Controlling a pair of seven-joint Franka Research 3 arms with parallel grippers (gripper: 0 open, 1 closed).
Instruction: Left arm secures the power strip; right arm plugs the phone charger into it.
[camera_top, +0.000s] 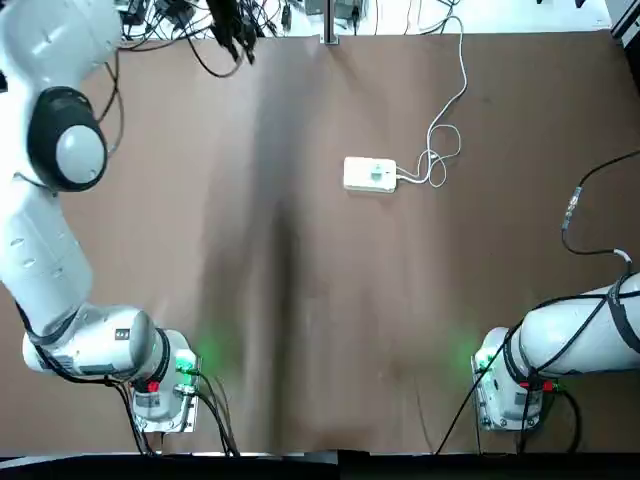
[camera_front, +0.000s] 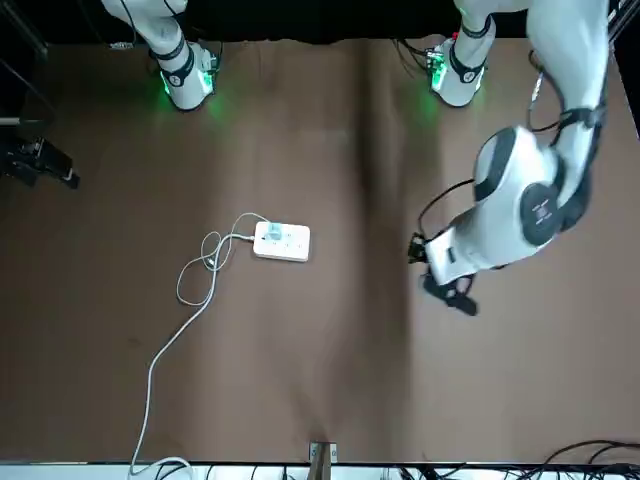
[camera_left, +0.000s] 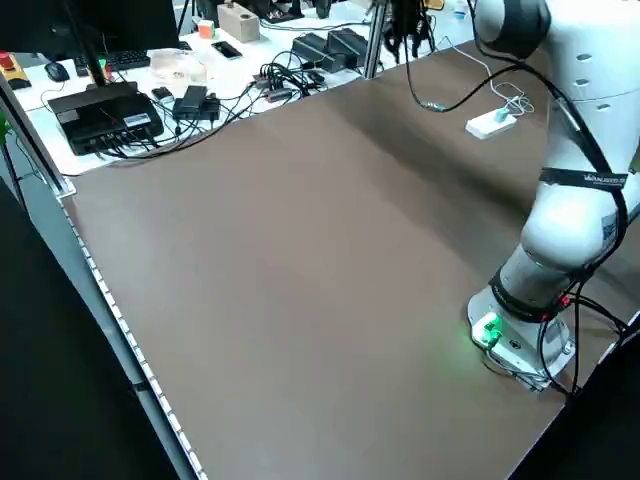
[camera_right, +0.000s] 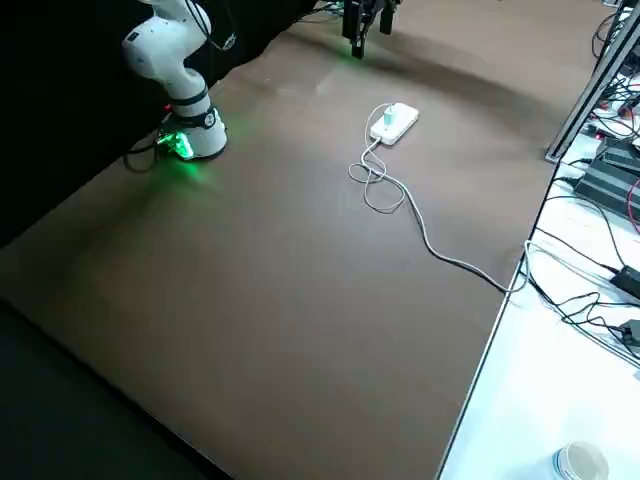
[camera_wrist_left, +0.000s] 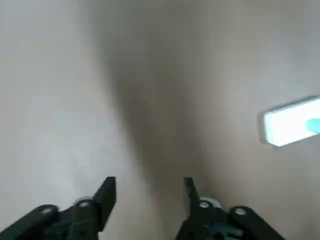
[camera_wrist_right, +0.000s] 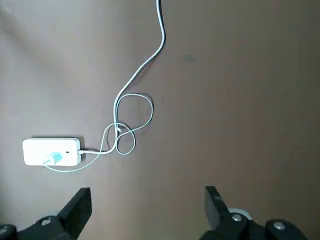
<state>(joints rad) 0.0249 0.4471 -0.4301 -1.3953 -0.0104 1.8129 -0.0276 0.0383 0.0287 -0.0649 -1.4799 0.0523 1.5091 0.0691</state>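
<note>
Top view: overhead, looking straight down, arm bases at bottom edge. Front view: across the surface (camera_top: 300, 330), facing the bases. Side views: raised, diagonal, from either flank. Wrist views: close above the surface, looking down past own pincers. All six share the power strip (camera_top: 370, 175).

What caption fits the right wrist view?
Open right hand above small white rounded power strip with teal charger on it.

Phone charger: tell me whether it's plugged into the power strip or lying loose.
Apparently plugged in: the phone charger sits on top of the power strip; whether its prongs are seated cannot be told.
</note>
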